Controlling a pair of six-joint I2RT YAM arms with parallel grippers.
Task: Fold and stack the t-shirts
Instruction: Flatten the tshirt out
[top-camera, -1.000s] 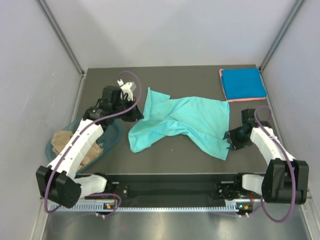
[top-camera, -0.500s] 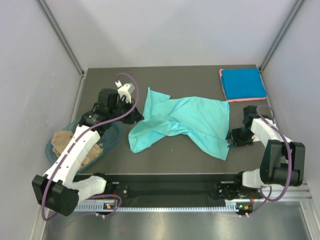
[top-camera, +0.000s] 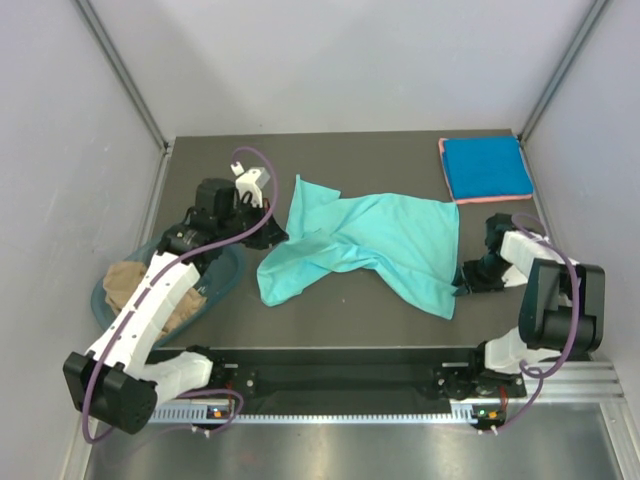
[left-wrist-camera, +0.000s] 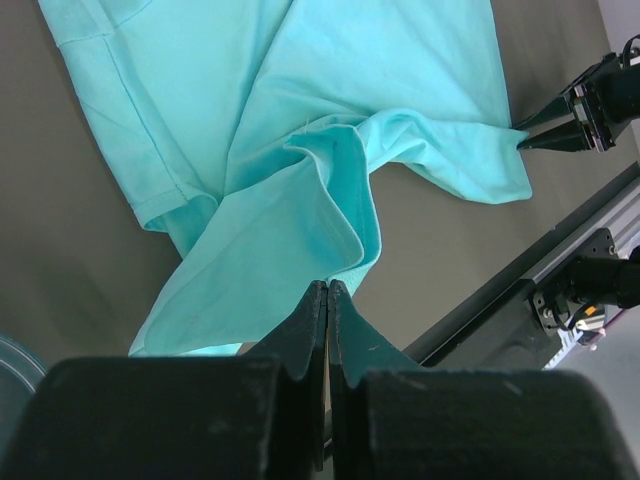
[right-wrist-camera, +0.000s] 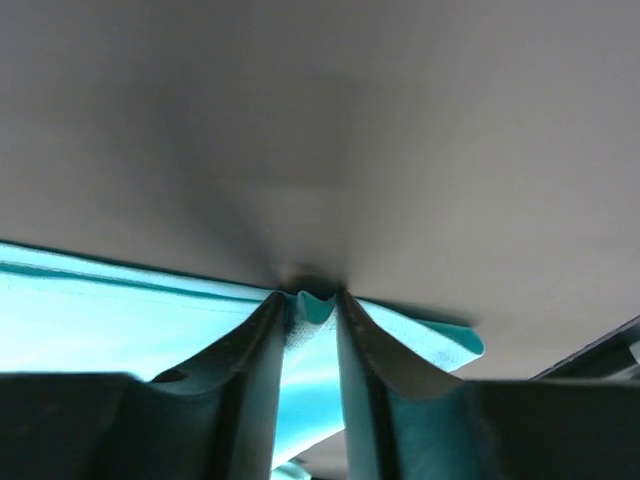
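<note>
The right jaws pinch narrowly on a fold at the right-hand corner of the teal t-shirt (top-camera: 370, 245), the left jaws hang closed and empty by its left edge, and the shirt sprawls crumpled between them, long axis across the counter (top-camera: 350, 160).

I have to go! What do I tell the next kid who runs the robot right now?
Left pincer: shut, tips at the left edge of the teal t-shirt; can't tell if it grips cloth.
Right pincer: pinching the teal t-shirt's right edge.
Teal t-shirt lies crumpled mid-table. Blue t-shirt is folded in the far right corner. Tan t-shirt sits in the tub, left.
Done: blue folded. Left: fold teal and tan, then stack.
</note>
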